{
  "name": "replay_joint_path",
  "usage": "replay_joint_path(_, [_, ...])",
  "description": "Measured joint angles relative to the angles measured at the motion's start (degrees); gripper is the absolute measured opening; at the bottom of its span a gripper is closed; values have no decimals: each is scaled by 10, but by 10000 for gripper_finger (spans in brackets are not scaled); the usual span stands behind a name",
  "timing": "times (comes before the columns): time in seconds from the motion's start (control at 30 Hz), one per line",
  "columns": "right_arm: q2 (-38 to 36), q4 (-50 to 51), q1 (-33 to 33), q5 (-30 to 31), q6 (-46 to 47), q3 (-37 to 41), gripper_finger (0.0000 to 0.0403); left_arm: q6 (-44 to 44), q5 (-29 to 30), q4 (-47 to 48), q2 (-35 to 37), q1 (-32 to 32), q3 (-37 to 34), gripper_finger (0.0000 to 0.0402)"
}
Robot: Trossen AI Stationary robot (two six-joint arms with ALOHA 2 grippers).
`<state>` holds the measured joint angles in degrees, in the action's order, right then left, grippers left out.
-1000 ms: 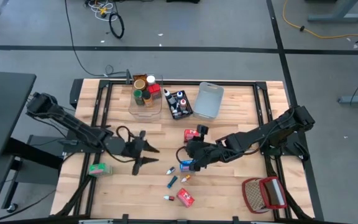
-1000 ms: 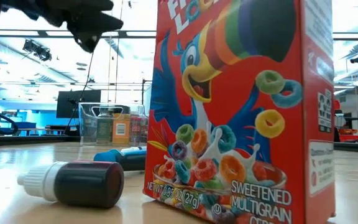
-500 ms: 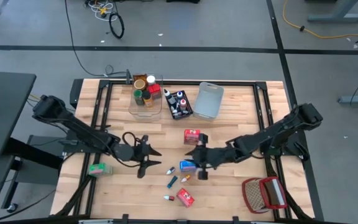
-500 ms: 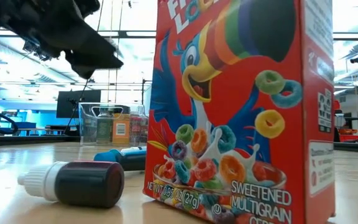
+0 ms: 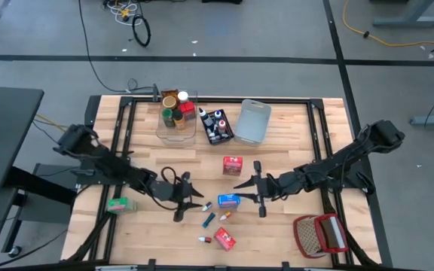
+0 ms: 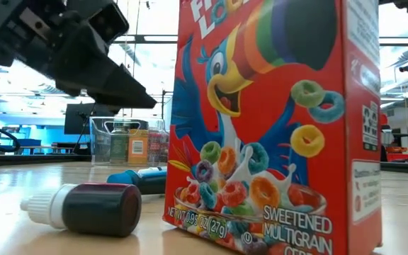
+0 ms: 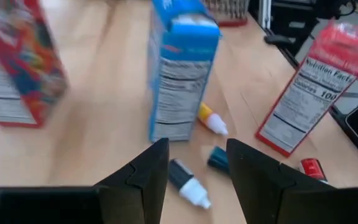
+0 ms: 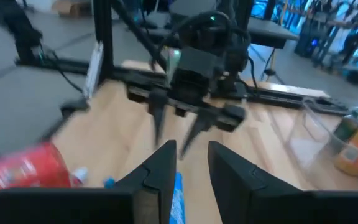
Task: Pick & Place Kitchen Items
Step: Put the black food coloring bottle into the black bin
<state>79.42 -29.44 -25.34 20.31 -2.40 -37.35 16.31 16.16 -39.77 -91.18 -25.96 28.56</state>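
High view: blue box (image 5: 229,200) lies between the spread left end effector (image 5: 196,205) and spread right end effector (image 5: 248,193)

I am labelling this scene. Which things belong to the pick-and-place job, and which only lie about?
Job: blue box, red box, green box, small tubes, red cereal box, jars.
Lying about: clear bin, black bin, grey-blue bin, wire basket.

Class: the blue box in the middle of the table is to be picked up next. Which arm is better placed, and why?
Probably the right. In the high view its gripper sits open beside the blue box. The left gripper, also open, is farther off, nearer the small tubes.
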Motion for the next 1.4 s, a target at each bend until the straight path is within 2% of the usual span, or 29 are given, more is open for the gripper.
replay_joint_path(0.1, [2, -21, 0, 2, -32, 19, 102, 1, -4, -5, -41, -12, 20, 169])
replay_joint_path(0.3, [4, -30, 4, 32, -29, 25, 102, -20, 10, 6, -101, -22, 62, 186])
replay_joint_path(0.4, [4, -47, 7, 32, -49, 24, 102, -18, 16, 36, -102, -22, 68, 214])
replay_joint_path(0.53, [4, -60, 8, 32, -93, 24, 102, 4, 61, 41, -102, -23, 69, 251])
replay_joint_path(0.67, [4, -71, 8, 32, -141, 24, 102, 34, 71, 54, -103, -20, 69, 269])
replay_joint_path(0.9, [4, -82, 8, 32, -210, 24, 102, 54, 73, 54, -125, -22, 70, 272])
replay_joint_path(1.17, [4, -92, 10, 32, -238, 24, 102, 58, 118, 57, -180, -22, 85, 272])
replay_joint_path(1.27, [4, -92, 12, 32, -238, 24, 102, 60, 126, 67, -182, -22, 86, 259])
replay_joint_path(1.4, [4, -92, 14, 32, -237, 24, 102, 39, 122, 60, -183, -22, 86, 218])
